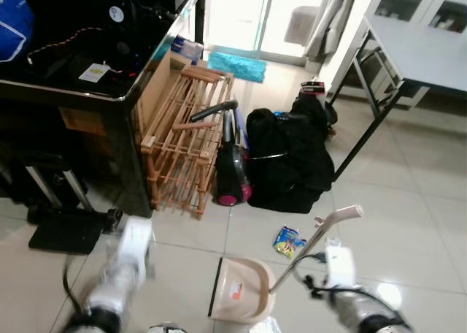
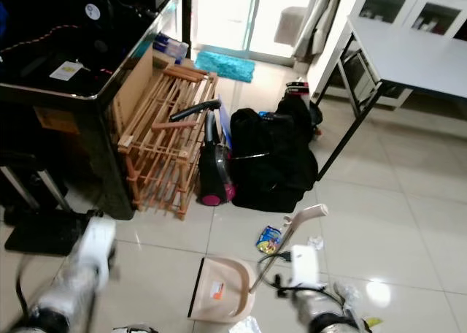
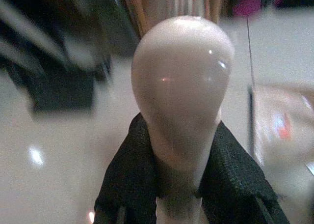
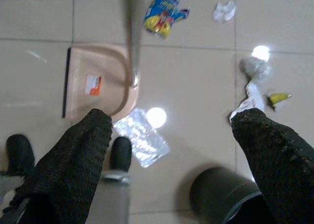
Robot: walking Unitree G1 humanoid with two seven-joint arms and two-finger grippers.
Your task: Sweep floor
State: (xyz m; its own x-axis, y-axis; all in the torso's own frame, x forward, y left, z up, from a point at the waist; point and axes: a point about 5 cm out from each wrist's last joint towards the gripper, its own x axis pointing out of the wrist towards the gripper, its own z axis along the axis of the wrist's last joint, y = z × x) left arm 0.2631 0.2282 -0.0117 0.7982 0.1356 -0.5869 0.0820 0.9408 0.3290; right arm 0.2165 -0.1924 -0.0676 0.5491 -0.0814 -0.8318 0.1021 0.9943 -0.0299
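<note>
- The left pincer (image 3: 181,194) is clamped on a pale rounded broom handle (image 3: 181,86); the right pincer (image 4: 171,150) hangs apart over the floor.
- A foil scrap (image 4: 142,135) lies just beside the pink dustpan (image 1: 244,285).
- Beyond it lie a snack wrapper (image 1: 289,240) and a crumpled tissue (image 4: 224,11), unswept: I'd judge the sweeping barely begun.

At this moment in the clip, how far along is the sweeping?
Barely started. Done: the pink dustpan stands on the tiles, nothing in it. In hand: the left end effector grips a pale rounded handle, while the right end effector hangs open above the floor. Left: the blue-yellow wrapper, white scrap and silver wrapper lie unswept.
</note>
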